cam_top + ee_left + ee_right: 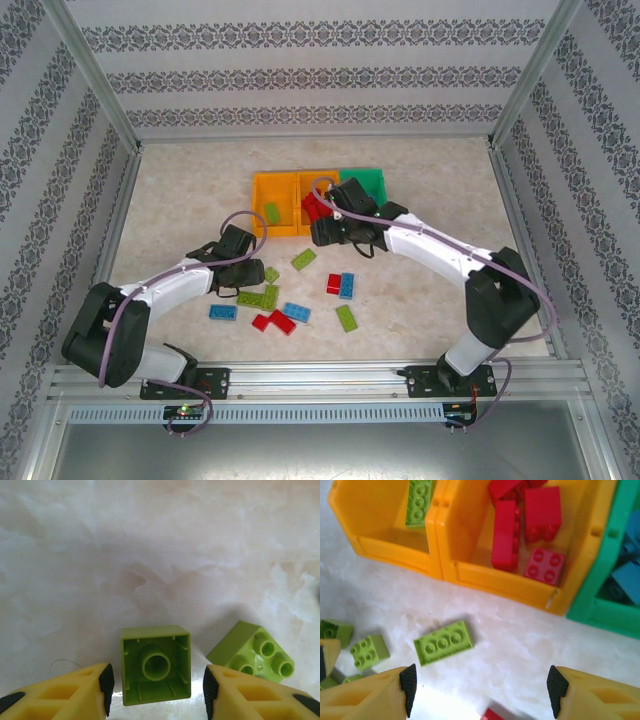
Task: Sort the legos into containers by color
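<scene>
Flat marbled table (440, 190). At its far centre stand the containers (262, 182), the leftmost holding green. The left gripper (158, 689), the nearer one, has its jaws apart astride an upturned lime square brick (156, 662), squarely between them and untouched. A second lime brick (252, 652) crowds one finger. The right gripper (481, 687) hangs open before the bins.

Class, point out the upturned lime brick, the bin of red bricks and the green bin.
upturned lime brick (156, 664): left wrist view, hollow underside.
bin of red bricks (495, 582): right wrist view, front wall.
green bin (590, 590): right wrist view, side wall.
</scene>
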### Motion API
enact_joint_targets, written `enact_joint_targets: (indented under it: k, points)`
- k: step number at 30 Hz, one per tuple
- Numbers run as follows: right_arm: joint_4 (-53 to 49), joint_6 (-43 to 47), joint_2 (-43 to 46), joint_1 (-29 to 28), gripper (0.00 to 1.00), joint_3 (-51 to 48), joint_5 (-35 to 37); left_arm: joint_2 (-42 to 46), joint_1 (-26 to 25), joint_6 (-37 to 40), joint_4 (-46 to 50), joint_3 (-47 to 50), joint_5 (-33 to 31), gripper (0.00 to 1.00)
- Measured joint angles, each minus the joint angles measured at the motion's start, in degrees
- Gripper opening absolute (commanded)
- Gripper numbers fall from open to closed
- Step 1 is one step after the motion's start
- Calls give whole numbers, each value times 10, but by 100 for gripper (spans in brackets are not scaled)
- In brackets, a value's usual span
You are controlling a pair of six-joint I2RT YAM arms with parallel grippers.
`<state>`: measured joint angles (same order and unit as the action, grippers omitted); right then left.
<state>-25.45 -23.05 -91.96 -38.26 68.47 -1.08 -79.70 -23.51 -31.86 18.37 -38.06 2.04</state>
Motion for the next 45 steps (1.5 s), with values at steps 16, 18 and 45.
enact_joint_targets:
  k: [16, 18, 45]
  points:
    - [-17, -80, 162, -153, 75, -249, 82, -29, 0, 24, 8, -46, -10, 25]
    - [-15, -97, 165, -178, 76, -260, 93, -23, 0, 32, 21, -79, -14, 25]
    - [19, -188, 48, -243, 42, -269, 123, -293, 33, 122, 64, -438, 3, 75]
